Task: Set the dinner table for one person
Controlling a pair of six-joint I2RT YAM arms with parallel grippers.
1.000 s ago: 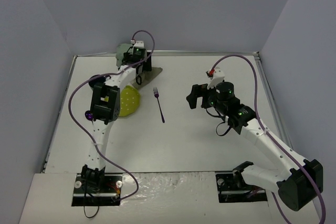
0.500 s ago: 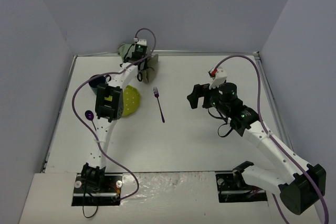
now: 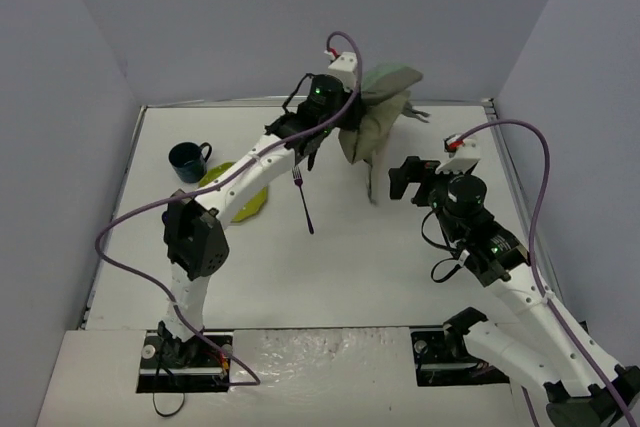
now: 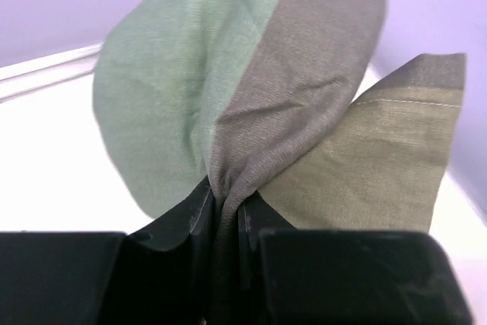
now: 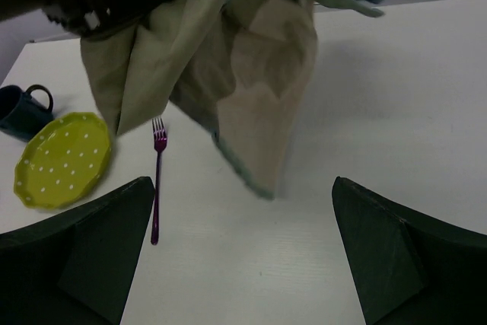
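My left gripper is shut on a beige-and-green cloth placemat and holds it in the air over the far middle of the white dinner table. In the left wrist view the cloth is bunched between my fingers. The cloth's lowest corner hangs close to the tabletop. My right gripper is open and empty, just right of the hanging cloth. A purple fork lies on the table, also seen in the right wrist view. A yellow-green dotted plate and a dark blue mug sit at the left.
The left arm stretches diagonally over the plate. Grey walls enclose the table on three sides. The plate and mug show at the left of the right wrist view.
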